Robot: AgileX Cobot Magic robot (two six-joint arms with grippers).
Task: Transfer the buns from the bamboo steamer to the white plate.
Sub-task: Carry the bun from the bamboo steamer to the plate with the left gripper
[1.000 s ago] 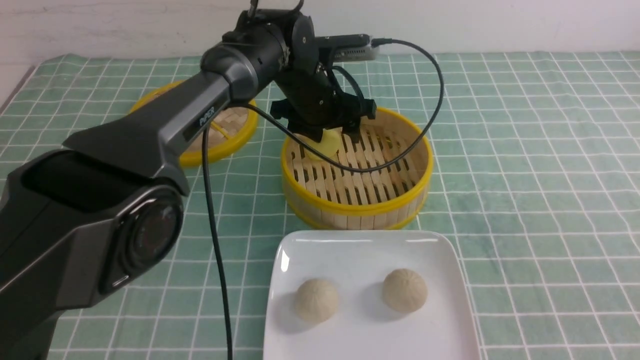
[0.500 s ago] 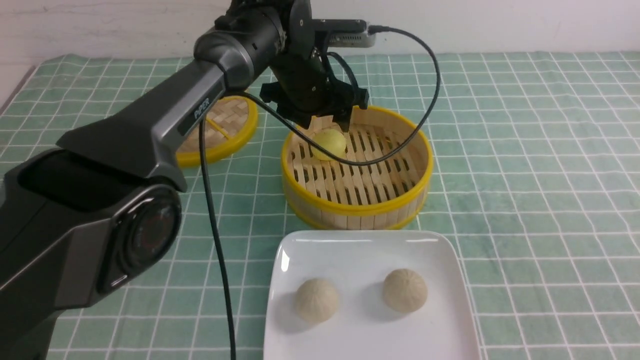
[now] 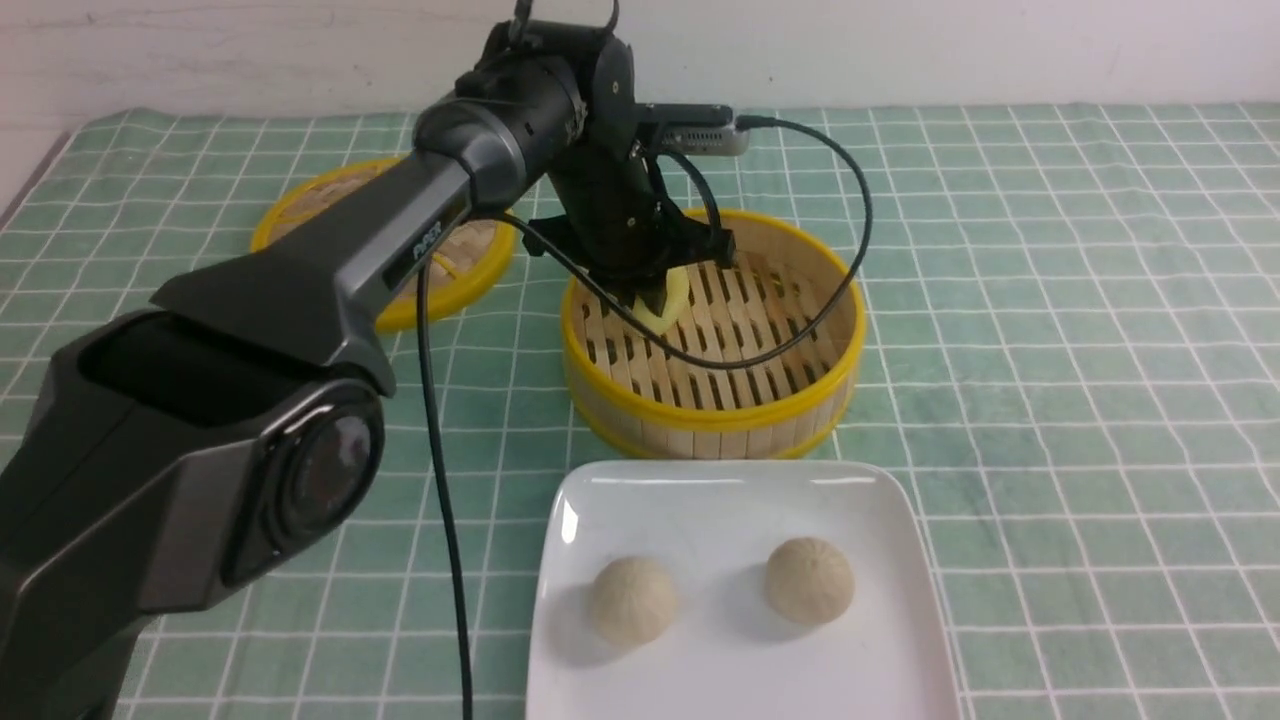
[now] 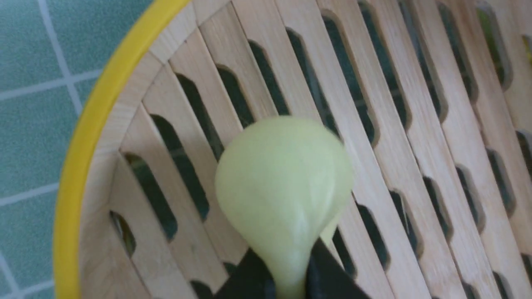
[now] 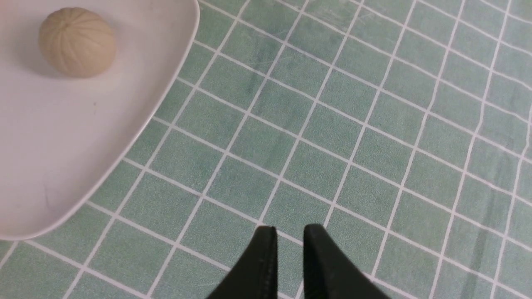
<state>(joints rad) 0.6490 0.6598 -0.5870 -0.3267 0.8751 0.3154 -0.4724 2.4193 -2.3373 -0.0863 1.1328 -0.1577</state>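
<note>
In the bamboo steamer (image 3: 715, 415) my left gripper (image 3: 655, 295) is shut on the smooth pale yellow bun (image 3: 674, 290). The left wrist view shows that bun (image 4: 284, 182) pinched narrow between the black fingertips of the gripper (image 4: 291, 284), over the steamer's slatted floor (image 4: 395, 124). Two pleated beige buns (image 3: 632, 600) (image 3: 810, 580) lie on the white plate (image 3: 720, 500). My right gripper (image 5: 287, 236) appears only in its wrist view, hovering over the cloth beside the plate's corner (image 5: 62, 145), slightly open with nothing between its fingers. One beige bun (image 5: 77, 41) shows there.
The steamer's flat lid (image 3: 445, 300) lies left of the steamer, partly behind the left arm. A black cable (image 3: 440, 480) hangs from the left wrist across the steamer and down past the plate's left edge. A green checked cloth (image 3: 1080, 350) covers the table.
The left gripper rose off the yellow bun with its jaws open, then came back down and shut on it, squeezing it. The buns on the plate have not moved.
</note>
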